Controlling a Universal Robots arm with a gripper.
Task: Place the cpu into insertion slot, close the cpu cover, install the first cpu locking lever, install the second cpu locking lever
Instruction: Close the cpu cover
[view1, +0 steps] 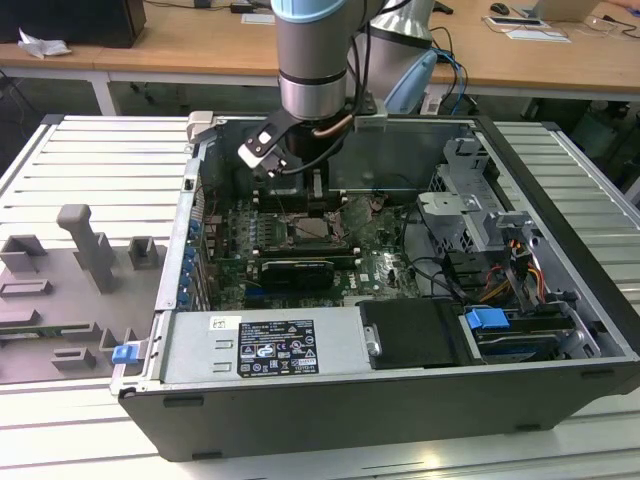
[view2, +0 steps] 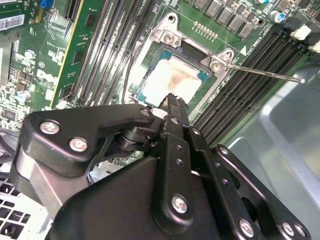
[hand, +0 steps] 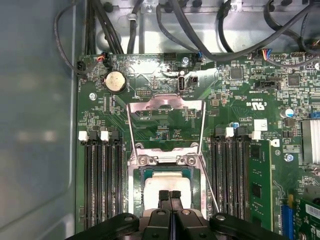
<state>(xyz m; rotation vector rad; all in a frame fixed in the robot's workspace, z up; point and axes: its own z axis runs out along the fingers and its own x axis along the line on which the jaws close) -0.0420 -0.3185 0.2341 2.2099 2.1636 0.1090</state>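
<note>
Silvery cpu (hand: 167, 181) sits in its socket, and your gripper (hand: 170, 194), fingers pressed together, is over its edge. The cpu cover (hand: 165, 103) stands open. In the exterior view a black card (view1: 295, 270) lies near the cpu's 6 o'clock.

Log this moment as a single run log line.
cpu: seated in socket | cpu cover: open | hand: shut, empty, at cpu

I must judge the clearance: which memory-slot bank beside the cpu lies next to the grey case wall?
The bank on the coin battery side of the cpu; beyond the other bank lies more green board.
</note>
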